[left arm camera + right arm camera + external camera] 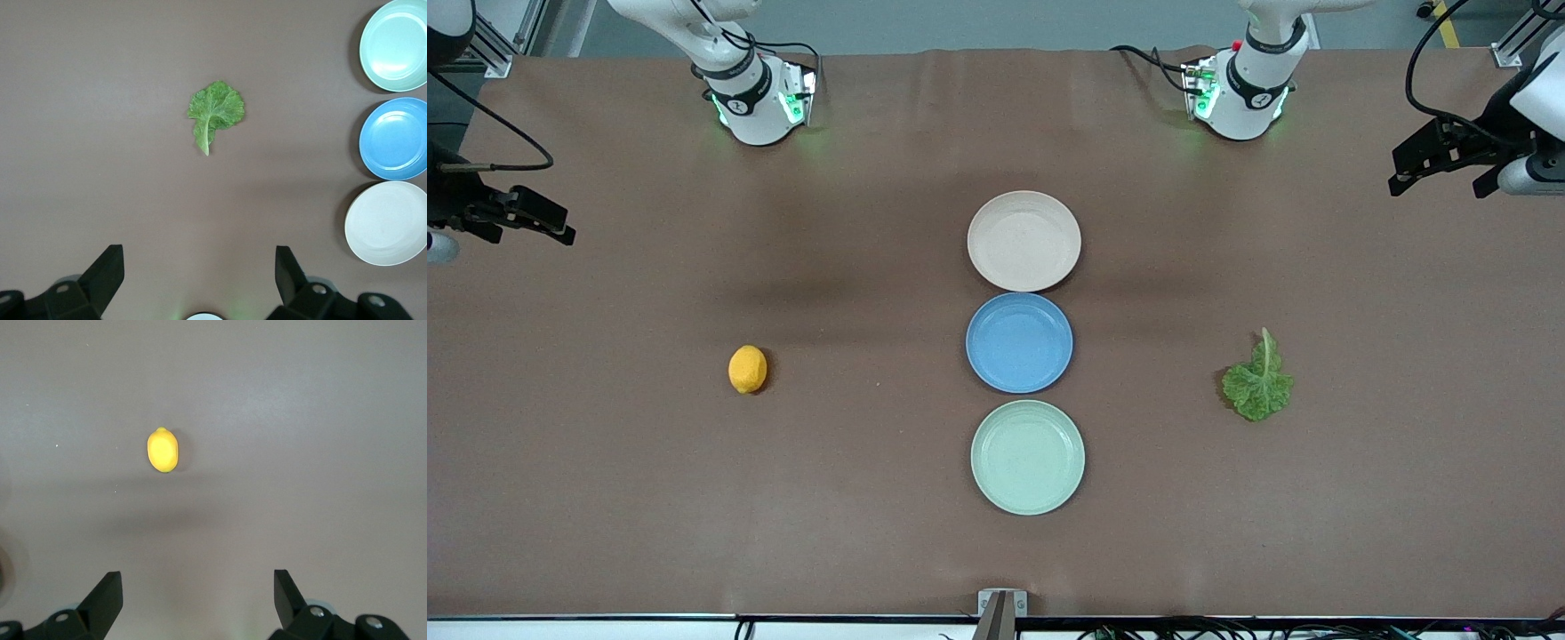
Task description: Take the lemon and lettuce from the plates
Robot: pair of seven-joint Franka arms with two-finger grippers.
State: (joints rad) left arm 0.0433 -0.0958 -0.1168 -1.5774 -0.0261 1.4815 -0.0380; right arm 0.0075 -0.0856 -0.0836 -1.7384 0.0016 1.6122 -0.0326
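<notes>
The lemon lies on the bare table toward the right arm's end, on no plate; it also shows in the right wrist view. The lettuce lies flat on the table toward the left arm's end, also in the left wrist view. The beige-pink plate and the mint green plate hold nothing. My right gripper is open and empty, high over its end of the table. My left gripper is open and empty, high over its end.
An empty blue plate sits between the two task plates in a row down the table's middle. The row also shows in the left wrist view: mint, blue, beige-pink. A camera mount stands at the near edge.
</notes>
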